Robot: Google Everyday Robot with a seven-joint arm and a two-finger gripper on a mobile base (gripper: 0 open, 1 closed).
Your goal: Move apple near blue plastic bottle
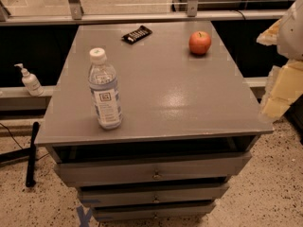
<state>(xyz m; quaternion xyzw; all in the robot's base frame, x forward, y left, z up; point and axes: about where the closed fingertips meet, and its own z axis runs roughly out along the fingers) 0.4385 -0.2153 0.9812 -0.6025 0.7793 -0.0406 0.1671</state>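
Observation:
The red-orange apple (200,42) stands on the far right part of the grey cabinet top (161,93). The blue plastic bottle (104,90), clear with a white cap and a pale blue-and-white label, stands upright near the front left edge. The two are well apart, on a diagonal across the top. My gripper (279,96) shows as pale blocks at the right edge of the view, off the cabinet's right side. It is to the right of the apple and nearer the front, touching neither thing.
A dark snack bar wrapper (137,34) lies at the back of the top, left of the apple. A small white pump bottle (30,81) stands on a ledge to the left. The cabinet has drawers (154,174) below. A black pole (32,152) leans on the floor at left.

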